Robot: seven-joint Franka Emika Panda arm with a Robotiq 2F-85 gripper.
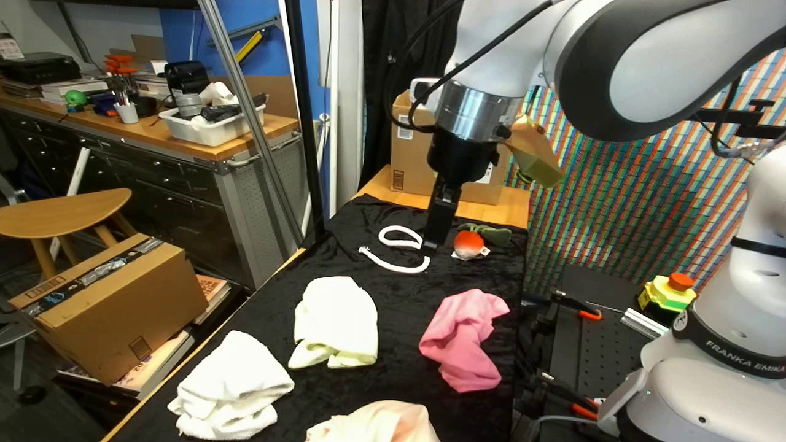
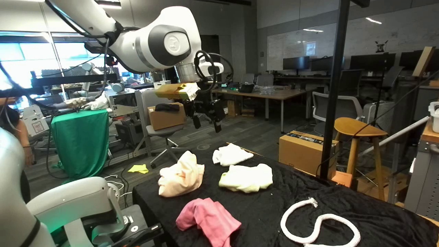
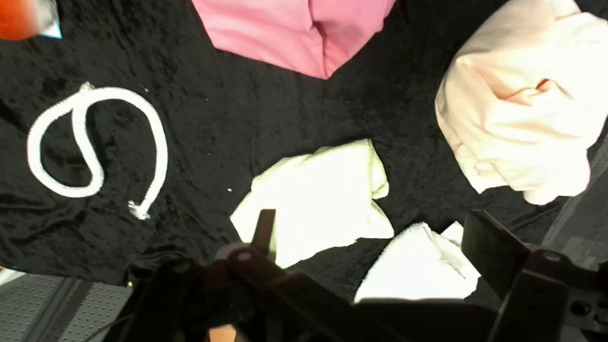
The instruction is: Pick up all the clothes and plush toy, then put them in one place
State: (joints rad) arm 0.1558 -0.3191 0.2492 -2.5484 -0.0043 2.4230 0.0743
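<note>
A pink cloth (image 1: 465, 341) (image 3: 294, 33), a pale yellow-green cloth (image 1: 336, 319) (image 2: 247, 177), a white cloth (image 1: 230, 387) (image 2: 231, 155) and a peach cloth (image 2: 181, 176) (image 3: 522, 104) lie crumpled and apart on the black-covered table. A red and white plush toy (image 1: 470, 244) with green leaves lies at the far end; the wrist view shows only its edge (image 3: 16, 19). My gripper (image 2: 207, 125) is open and empty, raised above the table. In the wrist view its fingers (image 3: 375, 232) spread over the yellow-green and white cloths, touching neither.
A white rope (image 1: 396, 267) (image 2: 322, 219) lies curled on the black table cover (image 2: 274, 212) near the plush toy. A cardboard box (image 1: 417, 166) stands at the table's far end. Another box (image 1: 110, 307) stands beside the table, off its edge.
</note>
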